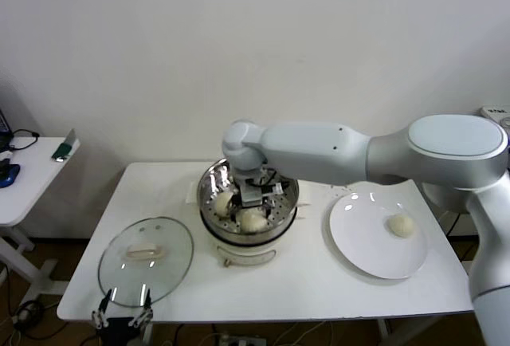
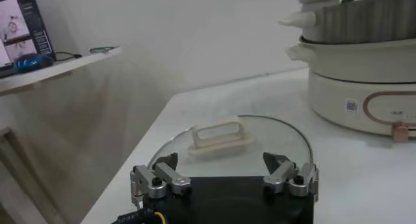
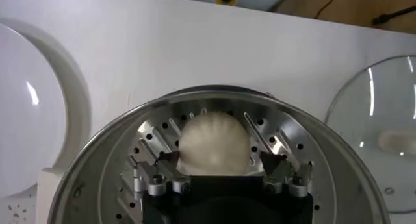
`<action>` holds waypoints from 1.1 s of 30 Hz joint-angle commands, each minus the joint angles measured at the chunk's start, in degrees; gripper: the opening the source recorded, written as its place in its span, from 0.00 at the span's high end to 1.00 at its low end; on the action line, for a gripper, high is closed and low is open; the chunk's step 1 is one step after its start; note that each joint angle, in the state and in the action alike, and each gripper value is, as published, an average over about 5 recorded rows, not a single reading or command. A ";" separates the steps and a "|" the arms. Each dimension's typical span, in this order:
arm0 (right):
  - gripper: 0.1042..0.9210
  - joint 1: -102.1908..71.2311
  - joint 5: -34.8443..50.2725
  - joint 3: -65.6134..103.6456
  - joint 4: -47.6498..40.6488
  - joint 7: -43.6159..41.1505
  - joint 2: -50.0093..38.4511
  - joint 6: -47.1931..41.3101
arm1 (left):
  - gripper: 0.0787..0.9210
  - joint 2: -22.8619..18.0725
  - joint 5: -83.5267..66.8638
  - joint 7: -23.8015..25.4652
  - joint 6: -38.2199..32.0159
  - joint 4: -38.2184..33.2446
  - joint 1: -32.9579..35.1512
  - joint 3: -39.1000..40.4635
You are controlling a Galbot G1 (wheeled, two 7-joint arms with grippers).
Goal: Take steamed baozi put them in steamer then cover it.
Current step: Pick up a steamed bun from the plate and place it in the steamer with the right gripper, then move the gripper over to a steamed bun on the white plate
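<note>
The steel steamer (image 1: 283,202) stands mid-table on its cream base. Two baozi (image 1: 221,201) (image 1: 253,220) show on its perforated tray. My right gripper (image 1: 253,194) reaches down into the pot. In the right wrist view it (image 3: 218,160) is open, its fingers (image 3: 162,161) on either side of a baozi (image 3: 214,141) that rests on the tray inside the steamer (image 3: 97,155). One more baozi (image 1: 401,225) lies on the white plate (image 1: 358,238). The glass cover (image 1: 146,260) lies flat at the front left. My left gripper (image 1: 122,318) hangs open just off the cover's near edge.
The left wrist view shows the cover's cream handle (image 2: 221,137) ahead of the open left gripper (image 2: 221,163), with the steamer (image 2: 364,63) beyond it. A side table (image 1: 32,174) with small items stands at the far left. The plate (image 3: 26,115) lies beside the steamer.
</note>
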 commanded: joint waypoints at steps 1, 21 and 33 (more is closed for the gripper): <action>0.12 2.52 0.32 1.92 -0.95 -1.20 -2.15 1.12 | 0.12 0.13 -0.04 -0.03 -0.01 -0.27 0.09 -0.08; 0.12 6.11 20.39 -3.06 -1.81 3.28 -38.33 -30.66 | 0.12 -0.07 -0.56 -0.15 -0.42 -0.99 0.66 0.41; 0.12 -18.70 9.33 16.17 -8.59 1.89 -46.40 -32.12 | 0.12 -0.11 0.03 -0.04 -0.41 -2.35 1.60 -0.41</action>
